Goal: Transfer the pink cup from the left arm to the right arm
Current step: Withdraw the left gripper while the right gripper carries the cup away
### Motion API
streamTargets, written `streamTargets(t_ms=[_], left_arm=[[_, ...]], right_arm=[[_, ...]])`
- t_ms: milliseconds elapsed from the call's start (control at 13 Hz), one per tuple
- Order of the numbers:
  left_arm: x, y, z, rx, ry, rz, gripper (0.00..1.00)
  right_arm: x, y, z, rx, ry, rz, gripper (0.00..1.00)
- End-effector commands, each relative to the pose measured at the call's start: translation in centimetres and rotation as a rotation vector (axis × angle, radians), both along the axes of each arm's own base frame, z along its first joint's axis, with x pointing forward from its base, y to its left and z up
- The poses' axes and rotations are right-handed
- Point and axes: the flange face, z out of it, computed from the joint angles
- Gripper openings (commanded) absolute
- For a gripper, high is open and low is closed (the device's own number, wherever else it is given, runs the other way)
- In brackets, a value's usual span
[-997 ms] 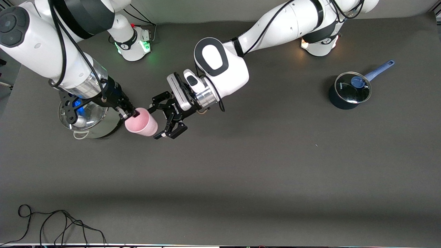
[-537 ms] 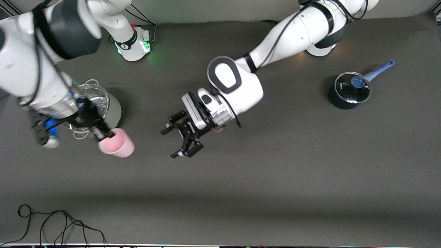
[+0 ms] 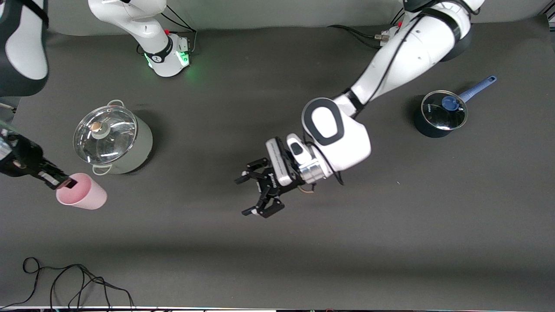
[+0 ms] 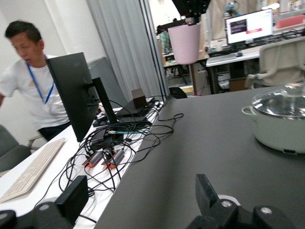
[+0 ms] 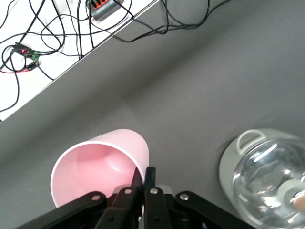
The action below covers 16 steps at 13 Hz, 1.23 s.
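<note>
The pink cup [image 3: 82, 197] hangs upright in the air over the right arm's end of the table, close to the steel pot. My right gripper [image 3: 68, 183] is shut on its rim, one finger inside and one outside, as the right wrist view shows at the gripper [image 5: 144, 175] and cup [image 5: 97, 171]. My left gripper [image 3: 242, 196] is open and empty over the middle of the table, well apart from the cup. In the left wrist view the cup [image 4: 186, 44] dangles from the right gripper [image 4: 192, 9], and both left fingers show.
A steel pot with a glass lid [image 3: 112, 141] stands at the right arm's end. A dark blue saucepan with lid [image 3: 440, 113] stands at the left arm's end. A black cable [image 3: 73, 281] lies along the table's front edge. A desk with cables [image 4: 109, 143] adjoins the table.
The right gripper carried the pink cup away from the left gripper, out toward the right arm's end of the table. The left gripper, open, drew back over the middle of the table.
</note>
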Motion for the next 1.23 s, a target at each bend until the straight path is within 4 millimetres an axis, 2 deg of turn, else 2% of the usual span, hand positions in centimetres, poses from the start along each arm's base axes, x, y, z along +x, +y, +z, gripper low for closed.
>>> streamTargets(t_ms=[0,230,383,460,613,690,767,997,1150], left_arm=[[1.1,5.4,0.5,0.06,-0.025,-0.141,1.0],[3.1,12.1,1.2,0.108,-0.051,-0.298,1.0],[4.1,17.4,2.3,0.2,-0.017,-0.397,1.0],[4.3,19.7,3.1,0.277,0.029,-0.435,1.0],[3.5,23.3,6.5,0.389,0.127,-0.499,1.0],[2.8,24.4,8.2,0.435,0.157,-0.515,1.0],[2.4,26.8,9.3,0.493,0.197,-0.506,1.0],[0.7,30.6,11.5,0.676,0.335,-0.506,1.0],[0.1,33.4,12.7,0.761,0.433,-0.463,1.0]], right_arm=[[0.6,-0.8,-0.3,-0.027,0.001,0.127,0.0],[1.0,-2.1,-1.8,-0.055,0.028,0.282,0.0],[1.0,-5.3,-2.1,-0.065,0.033,0.364,0.0],[1.4,-6.5,-3.6,-0.068,0.055,0.454,0.0],[2.1,-9.2,-6.3,-0.071,0.08,0.592,0.0],[2.4,-10.3,-7.5,-0.076,0.08,0.613,0.0],[2.5,-11.4,-9.2,-0.083,0.075,0.637,0.0],[2.4,-13.6,-16.1,-0.106,0.061,0.724,0.0],[3.1,-13.7,-19.7,-0.1,0.091,0.763,0.0]])
